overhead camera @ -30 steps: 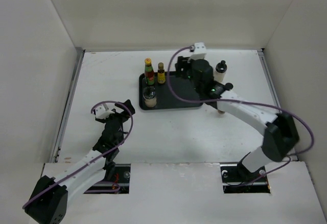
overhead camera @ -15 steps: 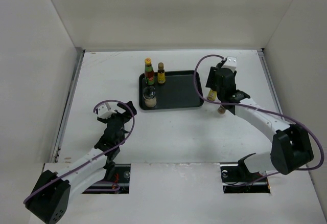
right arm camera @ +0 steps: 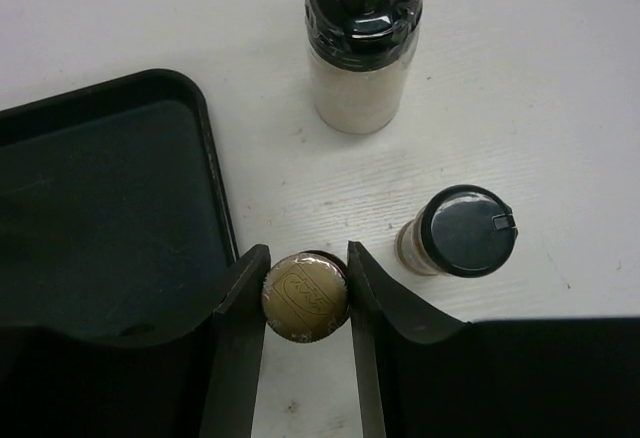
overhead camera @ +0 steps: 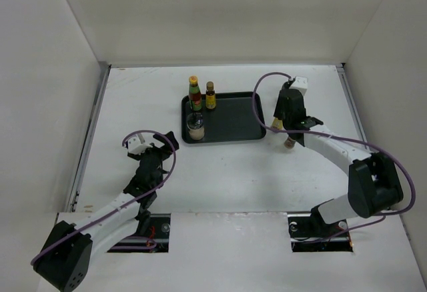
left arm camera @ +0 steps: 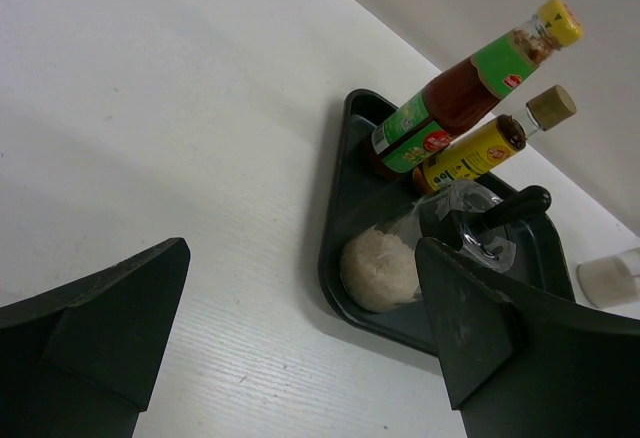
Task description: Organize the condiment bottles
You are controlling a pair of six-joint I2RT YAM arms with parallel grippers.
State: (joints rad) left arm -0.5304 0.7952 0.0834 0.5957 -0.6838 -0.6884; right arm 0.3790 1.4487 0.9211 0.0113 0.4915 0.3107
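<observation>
Beside the black tray point(right arm camera: 215, 158) on the bench point(right arm camera: 560, 108), the right pincer point(right arm camera: 305, 276) clamps a gold-capped amber bottle point(right arm camera: 305, 298), while the left pincer point(left arm camera: 300, 258) hangs open, facing the tray.

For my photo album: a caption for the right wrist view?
Two fingers pinch a gold-capped bottle beside the black tray.
</observation>
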